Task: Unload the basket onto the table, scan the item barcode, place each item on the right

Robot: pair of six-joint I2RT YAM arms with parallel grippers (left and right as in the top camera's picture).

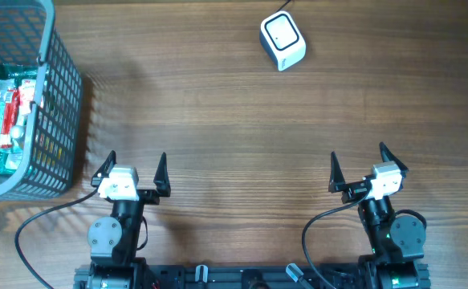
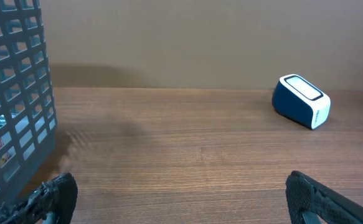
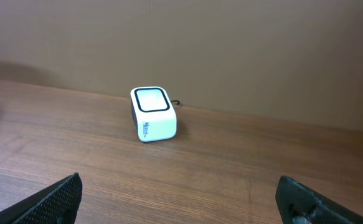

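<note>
The packaged item (image 1: 9, 120), wrapped in clear film with red, white and green showing through, is seen lying flat in the grey mesh basket (image 1: 63, 96) at about 9 o'clock on the wooden table (image 1: 217, 128) in the overhead view. Its printing is too small to be read, and no barcode can be made out. It is touched by neither claw. In the left wrist view only slivers of colour are seen through the basket wall (image 2: 19, 118) at 9 o'clock.

The barcode scanner (image 1: 282, 40), a white block with a dark blue base and a pale window on top, is placed at about 1 o'clock on the table, well apart from the basket. A thin dark lead (image 1: 286, 6) is seen running off from it towards 12 o'clock. The scanner (image 2: 301, 101) is found at 2 o'clock in the left wrist view, and at 11 o'clock in the right wrist view (image 3: 153, 114).

The left gripper (image 1: 137, 157) is held at 7 o'clock, near the basket's lower corner, with its jaws spread wide and nothing between them (image 2: 180, 182). The right gripper (image 1: 359, 152) is held at 5 o'clock, jaws likewise spread wide and empty (image 3: 178, 182). Both are pointed towards 12 o'clock above bare wood. Black cables (image 1: 25, 233) are looped beside the arm bases at 6 o'clock.
</note>
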